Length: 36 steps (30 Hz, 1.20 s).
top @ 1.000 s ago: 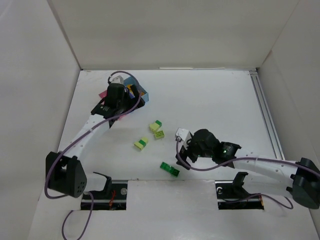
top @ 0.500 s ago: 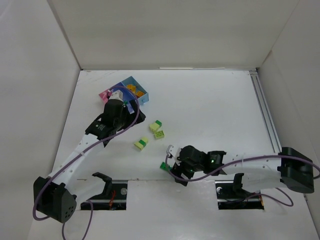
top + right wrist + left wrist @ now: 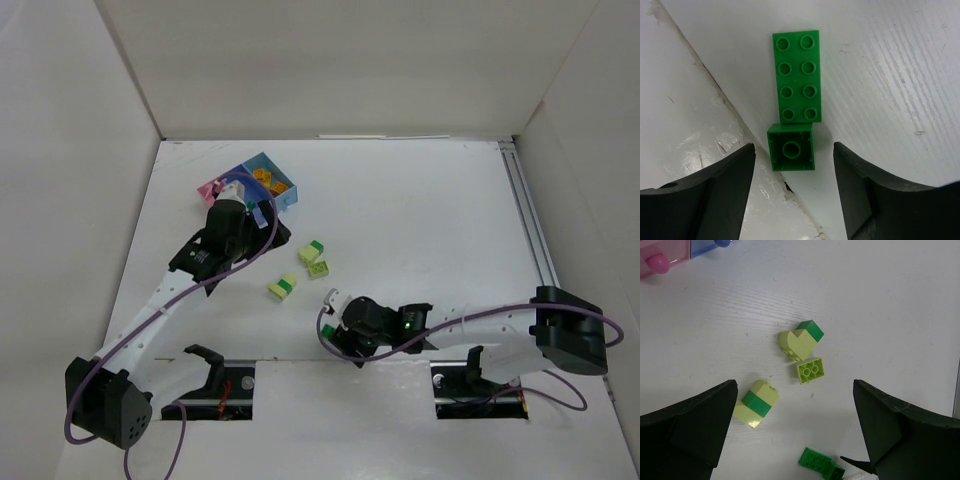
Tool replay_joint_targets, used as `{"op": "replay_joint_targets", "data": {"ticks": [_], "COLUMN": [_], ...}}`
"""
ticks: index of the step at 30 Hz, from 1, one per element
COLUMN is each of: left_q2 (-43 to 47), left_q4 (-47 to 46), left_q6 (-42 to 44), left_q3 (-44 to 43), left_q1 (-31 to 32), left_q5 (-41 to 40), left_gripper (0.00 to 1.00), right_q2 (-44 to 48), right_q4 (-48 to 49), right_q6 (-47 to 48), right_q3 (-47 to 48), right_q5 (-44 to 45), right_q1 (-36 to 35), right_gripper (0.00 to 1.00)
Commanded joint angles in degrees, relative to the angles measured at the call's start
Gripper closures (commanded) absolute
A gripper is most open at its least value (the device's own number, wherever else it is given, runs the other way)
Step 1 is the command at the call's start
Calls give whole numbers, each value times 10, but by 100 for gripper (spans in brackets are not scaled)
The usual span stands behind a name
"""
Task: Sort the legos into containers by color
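The containers (image 3: 287,196) stand behind and left of the legos (image 3: 283,288), side by side and touching.

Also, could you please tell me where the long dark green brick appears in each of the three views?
Top external: the long dark green brick is low centre, partly hidden by the right gripper.
Left wrist: the brick is at the bottom edge, just right of centre.
Right wrist: the brick is upper centre, studs up.
Shared landmark: the right gripper, close beside the brick in every view.
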<state>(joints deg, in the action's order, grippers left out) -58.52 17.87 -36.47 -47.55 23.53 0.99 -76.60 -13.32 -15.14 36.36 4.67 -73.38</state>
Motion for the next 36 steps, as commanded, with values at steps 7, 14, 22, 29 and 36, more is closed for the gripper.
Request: {"op": "replay_joint_targets", "data": {"ticks": [7, 14, 22, 29, 36], "left_q2": [20, 25, 51, 51, 68], "left_q4": [-6, -6, -167, -281, -226], "left_q6": [10, 22, 34, 13, 42], "left_q3": [4, 4, 83, 101, 59], "left_q1": [1, 1, 1, 42, 92], "left_q5": [1, 43, 347, 470, 407], "left_gripper": [0, 0, 0, 0, 2], "right_q2": [-17, 9, 174, 298, 214], "right_q4": [10, -12, 77, 210, 210], "right_q6": [-40, -56, 44, 168, 211], "right_q3": [28, 22, -22, -59, 9], "right_q5": [59, 85, 147, 190, 197], "right_q1": [-25, -30, -30, -30, -30], "right_gripper": [47, 74, 76, 75, 75]}}
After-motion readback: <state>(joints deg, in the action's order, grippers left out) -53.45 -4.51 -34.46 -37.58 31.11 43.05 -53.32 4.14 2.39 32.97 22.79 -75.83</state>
